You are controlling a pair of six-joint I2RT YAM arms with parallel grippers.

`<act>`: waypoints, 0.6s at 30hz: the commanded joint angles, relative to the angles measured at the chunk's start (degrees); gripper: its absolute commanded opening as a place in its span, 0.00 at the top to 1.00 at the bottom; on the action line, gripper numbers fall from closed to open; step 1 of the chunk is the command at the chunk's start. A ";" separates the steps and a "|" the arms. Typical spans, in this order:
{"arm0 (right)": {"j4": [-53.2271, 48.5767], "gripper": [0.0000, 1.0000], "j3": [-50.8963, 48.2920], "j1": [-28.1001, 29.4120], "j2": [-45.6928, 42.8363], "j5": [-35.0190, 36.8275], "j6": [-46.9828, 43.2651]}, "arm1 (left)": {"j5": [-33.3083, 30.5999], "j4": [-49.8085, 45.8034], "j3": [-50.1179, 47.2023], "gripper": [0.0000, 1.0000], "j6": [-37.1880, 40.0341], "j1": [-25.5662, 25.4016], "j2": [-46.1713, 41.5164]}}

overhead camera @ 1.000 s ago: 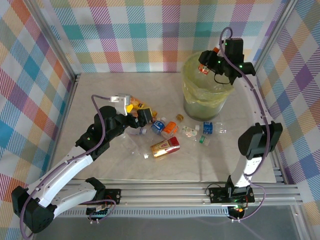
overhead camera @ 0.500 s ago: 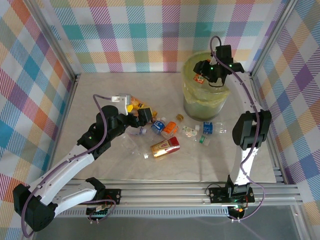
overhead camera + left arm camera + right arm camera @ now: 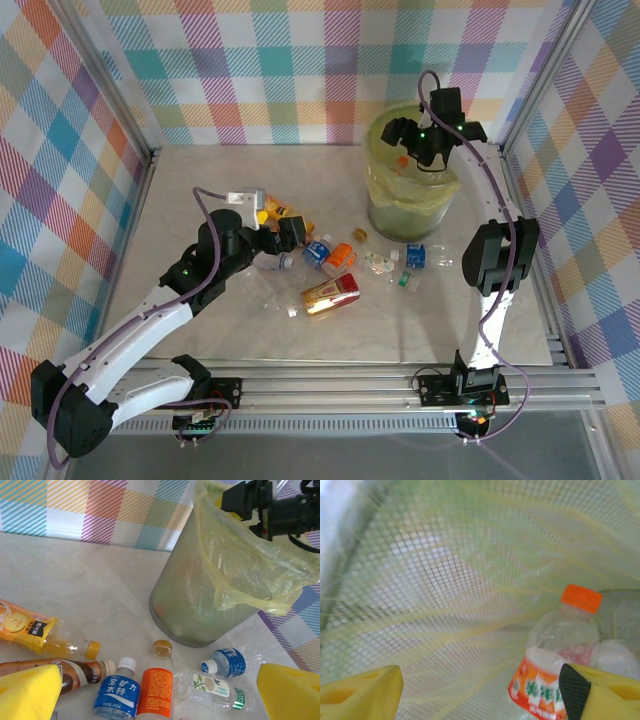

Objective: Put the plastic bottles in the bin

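The bin (image 3: pixel 410 200), a mesh wastebasket lined with a yellow-green bag, stands at the back right. My right gripper (image 3: pixel 402 143) hangs open over its mouth. Inside the bin (image 3: pixel 445 595), a clear bottle (image 3: pixel 555 655) with an orange cap and orange label lies free beside my right gripper's (image 3: pixel 480 700) far finger. My left gripper (image 3: pixel 275 232) is open above the bottle pile. Below my left gripper (image 3: pixel 160 695) lie a blue-label bottle (image 3: pixel 116 692), an orange-label bottle (image 3: pixel 156 690), a leaf-label clear bottle (image 3: pixel 217 687) and a small blue bottle (image 3: pixel 230 661) near the bin (image 3: pixel 200 595).
A yellow juice bottle (image 3: pixel 35 630) and a brown bottle (image 3: pixel 75 670) lie left of the pile. A gold and red pack (image 3: pixel 330 294) and a clear bottle (image 3: pixel 270 295) sit nearer the front. Checked walls close in the table on three sides.
My right gripper sank lower at the bin's mouth, opened and let go of the orange-capped bottle, which now lies inside. My left arm edged slightly toward the pile.
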 commanded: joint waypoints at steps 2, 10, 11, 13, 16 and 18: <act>-3.90 0.10 2.78 0.16 -2.65 1.84 -2.94 | -1.67 -1.25 1.23 0.00 -0.86 -0.44 -0.01; -10.35 0.00 2.62 0.14 -10.92 5.71 -6.98 | -3.98 -2.51 1.22 0.00 -1.16 -0.39 -0.44; -11.05 0.00 2.30 0.15 -12.24 6.04 -7.57 | -4.20 -2.59 1.22 0.00 -1.29 -0.42 -0.44; -12.68 0.00 0.97 0.14 -15.37 6.90 -8.60 | -4.85 -2.78 1.19 0.00 -1.70 -0.44 -0.43; -13.37 0.00 -3.35 0.23 -21.11 8.15 -9.53 | -6.62 -3.15 0.90 0.00 -2.69 -0.44 -0.43; -12.90 0.00 -7.64 0.78 -25.67 9.17 -9.63 | -8.07 -3.73 0.87 0.00 -3.57 -0.41 -0.38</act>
